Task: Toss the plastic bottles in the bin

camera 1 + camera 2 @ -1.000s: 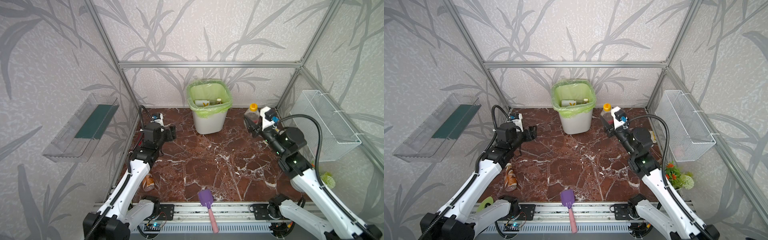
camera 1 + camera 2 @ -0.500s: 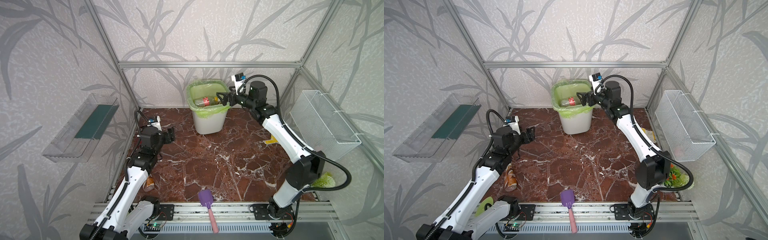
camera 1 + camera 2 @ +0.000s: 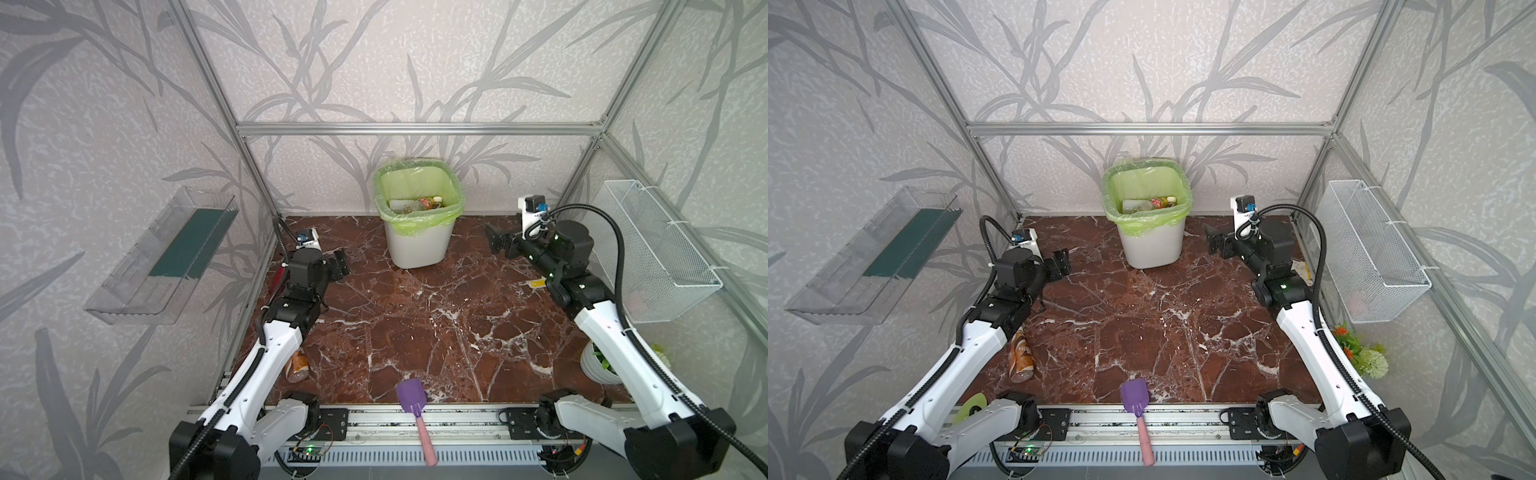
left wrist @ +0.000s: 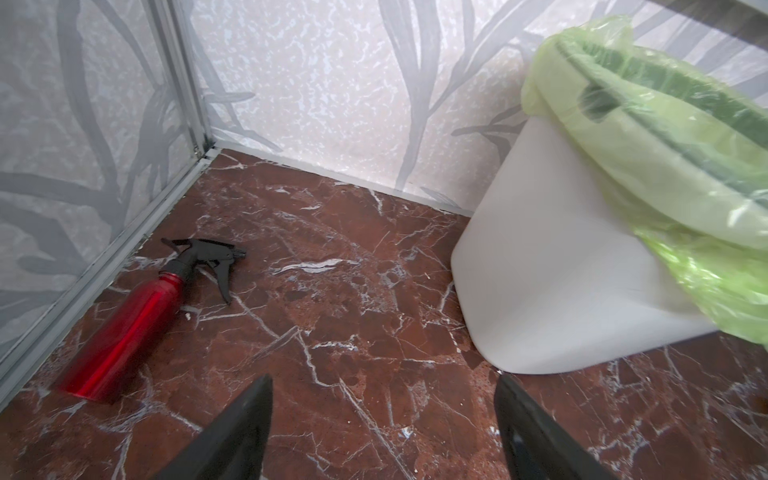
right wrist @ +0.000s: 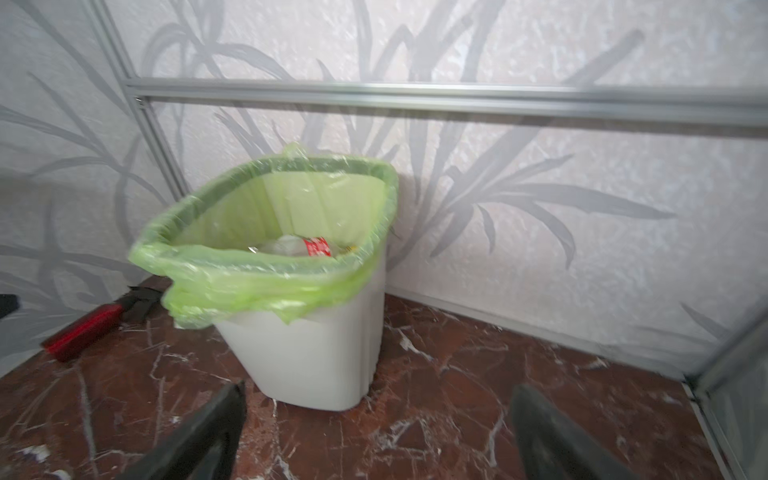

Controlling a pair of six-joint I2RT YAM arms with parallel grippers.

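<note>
1. We see the bin (image 3: 417, 245) standing upright at the back of the desk (image 3: 415, 324), close to the rear wall. Its light green bag is folded over the rim.
2. Several plastic bottles (image 3: 419, 204) lie jumbled on their sides inside the bin. In the right wrist view we make out a clear one with a red label among them (image 5: 318, 247).
3. A brown coffee bottle (image 3: 1021, 353) lies on its side on the desk near the front left. It is partly under the left arm and well apart from the bin.
4. The left claw (image 3: 340, 264) hovers to the left of the bin with its jaws apart and nothing between them. In its wrist view (image 4: 382, 380) we see only bare marble between the fingers, and the bin's white wall (image 4: 552, 270) is near.
5. The right claw (image 3: 496, 245) hangs to the right of the bin and points toward it. Its jaws are spread wide and empty. Its wrist view (image 5: 378, 386) is somewhat blurred, but the gap between the fingers is plain.
6. A red spray bottle (image 4: 124, 328) with a black trigger lies on its side along the left wall.
7. A purple scoop (image 3: 411, 399) with a pink handle lies across the front edge of the desk.
8. A wire basket (image 3: 660, 249) hangs on the right wall and a clear tray (image 3: 166, 253) on the left wall.
9. A flat yellow pouch (image 3: 537, 284) lies just beside the right arm.
</note>
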